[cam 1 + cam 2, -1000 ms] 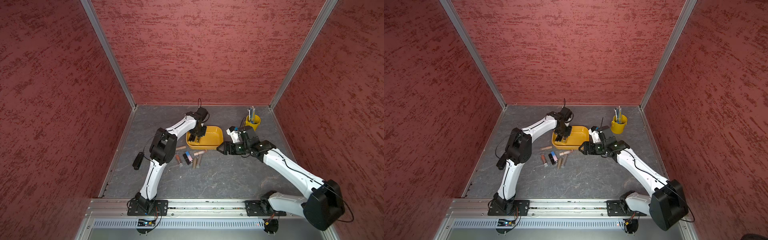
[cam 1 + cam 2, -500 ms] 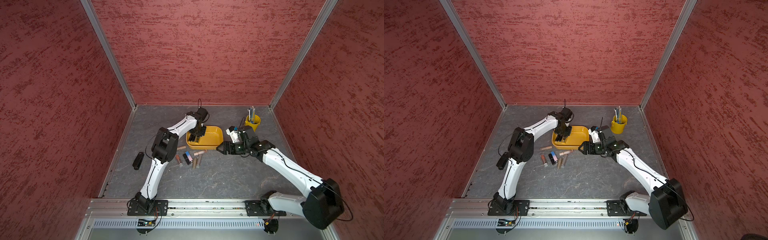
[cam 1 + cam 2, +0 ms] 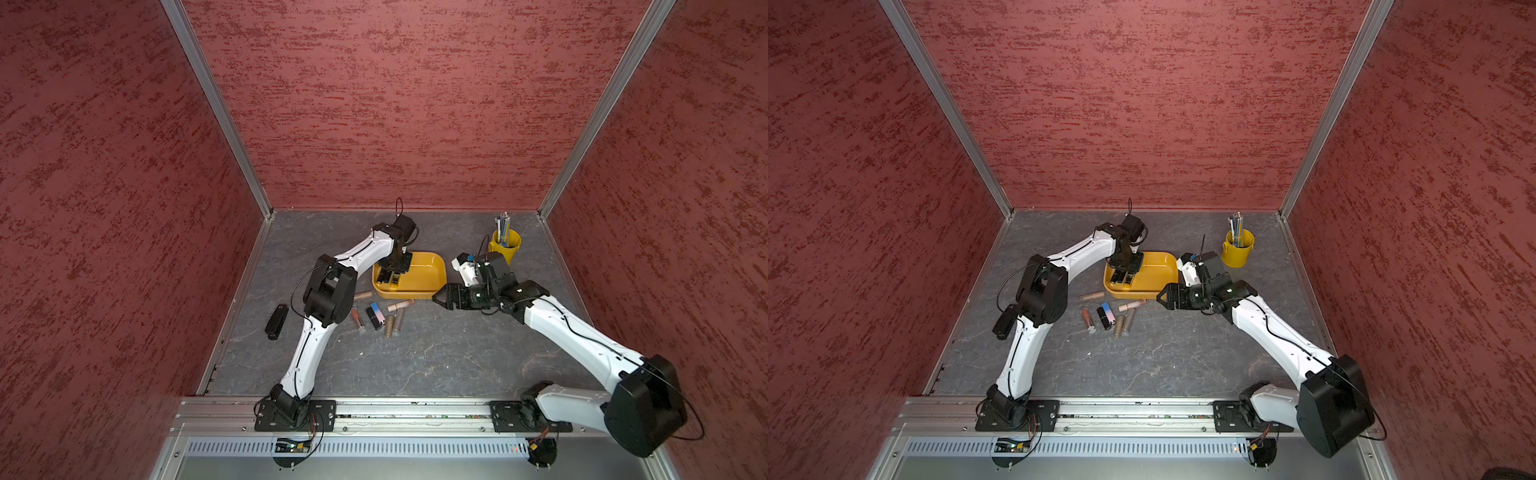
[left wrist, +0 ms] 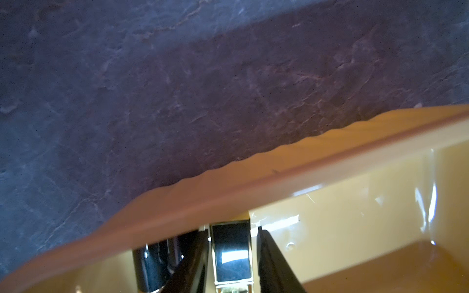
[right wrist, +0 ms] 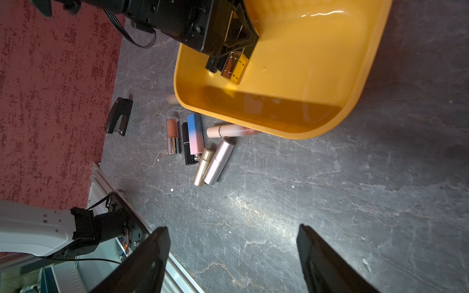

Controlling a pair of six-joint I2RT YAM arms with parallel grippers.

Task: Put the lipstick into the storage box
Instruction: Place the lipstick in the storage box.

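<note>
**dave_k:** Grey stone-look tabletop (image 3: 415,361), red walls (image 3: 395,104) all round. So how far along is it?

**mo:** Early days, I reckon. See the left gripper (image 3: 391,276), down inside the yellow box (image 3: 422,291)? A square black-and-gold lipstick (image 4: 231,251) sits between its jaws, with a sliver of gap either side, so it doesn't look clamped. Second dark lipstick (image 4: 152,263) lies right beside it (already in, by the look of it).

**dave_k:** And what's left?

**mo:** Roughly seven loose lipsticks (image 5: 196,134) lying on the table just outside the box. The right gripper (image 5: 232,228) hangs over bare table near them, jaws spread wide, nothing in them.
</note>
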